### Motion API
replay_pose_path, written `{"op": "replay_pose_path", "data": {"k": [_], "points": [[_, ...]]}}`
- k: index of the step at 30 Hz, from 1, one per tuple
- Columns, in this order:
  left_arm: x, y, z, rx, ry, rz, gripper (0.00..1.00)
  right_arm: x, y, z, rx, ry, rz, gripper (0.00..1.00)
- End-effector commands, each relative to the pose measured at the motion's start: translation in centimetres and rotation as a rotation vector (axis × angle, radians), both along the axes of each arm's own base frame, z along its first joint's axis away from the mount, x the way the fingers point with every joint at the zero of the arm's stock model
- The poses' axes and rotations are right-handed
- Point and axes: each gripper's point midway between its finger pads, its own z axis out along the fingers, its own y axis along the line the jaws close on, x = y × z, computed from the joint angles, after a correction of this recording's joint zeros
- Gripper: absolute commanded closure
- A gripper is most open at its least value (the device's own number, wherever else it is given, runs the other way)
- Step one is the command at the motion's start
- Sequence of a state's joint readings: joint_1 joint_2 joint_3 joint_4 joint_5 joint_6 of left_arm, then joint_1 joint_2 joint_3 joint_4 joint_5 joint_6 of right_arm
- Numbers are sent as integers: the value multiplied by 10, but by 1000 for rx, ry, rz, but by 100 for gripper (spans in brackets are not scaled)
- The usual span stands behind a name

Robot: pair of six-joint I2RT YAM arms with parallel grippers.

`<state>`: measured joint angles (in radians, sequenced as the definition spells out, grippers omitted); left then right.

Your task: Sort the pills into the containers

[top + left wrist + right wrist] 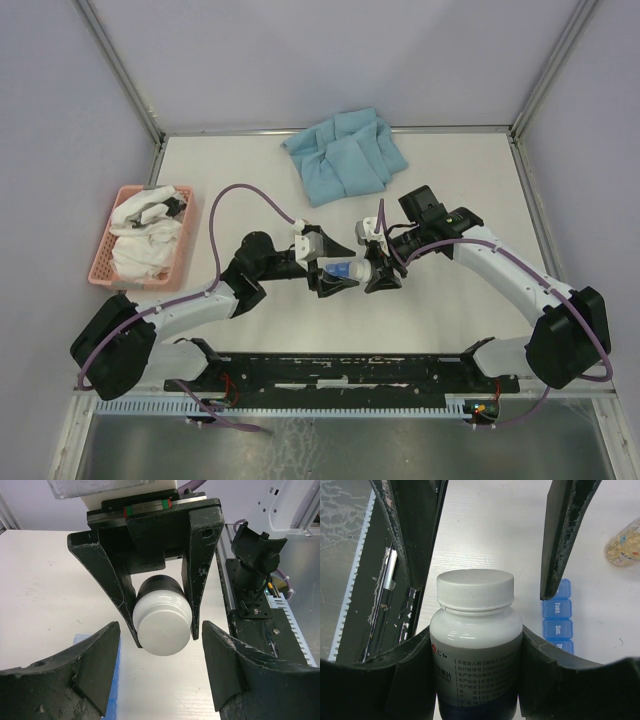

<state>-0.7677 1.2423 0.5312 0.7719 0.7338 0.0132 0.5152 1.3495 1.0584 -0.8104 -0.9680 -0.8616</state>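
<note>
A white pill bottle [475,645] with a ribbed white cap [162,625] and a printed label is held tilted above the table [348,270]. My right gripper [475,652] is shut on its body. My left gripper [160,662] faces the cap head-on and is open. Its fingers [560,540] straddle the cap with a gap on each side. The two grippers meet at the table's middle, left [335,280] and right [378,272]. The containers, a bright-blue strip with day labels [557,617], lie on the table under the bottle [114,680]. The pills are hidden.
A pink basket [100,262] of white cloths stands at the left. A crumpled blue cloth [345,155] lies at the back. A translucent speckled thing [625,542] is cropped at the right wrist view's edge. A black rail [350,370] runs along the near edge.
</note>
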Motion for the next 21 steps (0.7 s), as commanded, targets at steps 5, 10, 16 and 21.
{"op": "replay_pose_path", "data": {"k": [5, 10, 16, 21], "points": [[2, -1, 25, -66, 0, 14, 30, 2, 8, 21, 57, -38, 27, 99], [3, -2, 21, -53, 12, 17, 32, 3, 8, 21, 57, -38, 27, 99], [8, -2, 17, -33, 28, 36, 39, 3, 8, 22, 58, -38, 27, 99], [8, -2, 16, -32, 52, 43, 51, 3, 8, 21, 57, -36, 27, 99]]}}
